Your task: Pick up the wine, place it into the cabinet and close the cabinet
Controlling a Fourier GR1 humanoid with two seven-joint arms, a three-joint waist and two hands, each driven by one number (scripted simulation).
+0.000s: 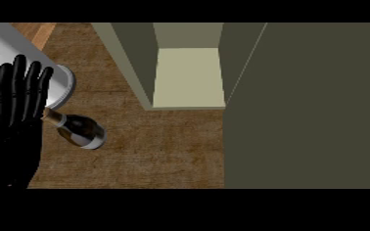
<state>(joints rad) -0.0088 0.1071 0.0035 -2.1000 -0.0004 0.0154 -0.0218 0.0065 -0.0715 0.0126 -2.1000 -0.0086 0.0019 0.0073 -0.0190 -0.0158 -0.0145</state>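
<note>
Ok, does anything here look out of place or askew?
No: the wine bottle stands upright on the counter, near the open left robot hand. The cabinet stands open.

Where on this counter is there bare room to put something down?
Bare wood lies between the wine bottle and the open cabinet, and along the near edge below both. The left is crowded: left hand, bottle and a grey object.

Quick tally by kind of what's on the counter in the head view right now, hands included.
Wine bottle: 1
Cabinet, door open: 1
Grey object at left, partly hidden: 1
Hand: 1, the left hand, open at the left edge
Total: 4
</note>
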